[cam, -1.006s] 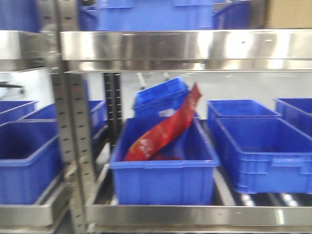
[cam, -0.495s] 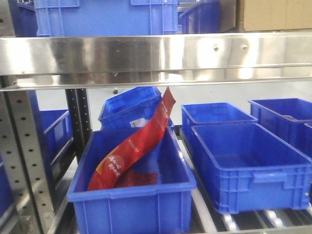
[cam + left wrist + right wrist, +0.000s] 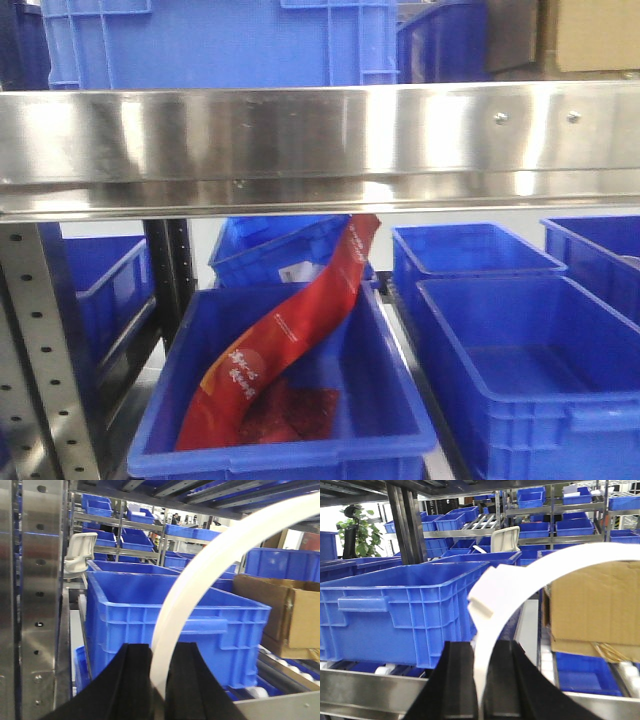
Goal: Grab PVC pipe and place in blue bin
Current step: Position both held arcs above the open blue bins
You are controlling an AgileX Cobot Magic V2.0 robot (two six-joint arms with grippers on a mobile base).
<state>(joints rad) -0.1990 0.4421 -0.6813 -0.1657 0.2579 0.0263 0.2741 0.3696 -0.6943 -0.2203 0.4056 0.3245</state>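
The left gripper (image 3: 159,652) pinches a cream-white curved round plastic tube (image 3: 210,565) between black fingers (image 3: 131,680); the right gripper (image 3: 481,650) clamps a white curved plastic piece (image 3: 560,562) below its thicker collar (image 3: 485,595).

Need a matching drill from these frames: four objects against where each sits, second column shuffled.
1 red pouch
2 PVC pipe
3 cardboard box
4 potted plant

A far left background, right wrist view
B clamped in right gripper
C leaning in front blue bin
D on rack, right of the pipe

Pairs: 1-C, 2-B, 3-D, 4-A
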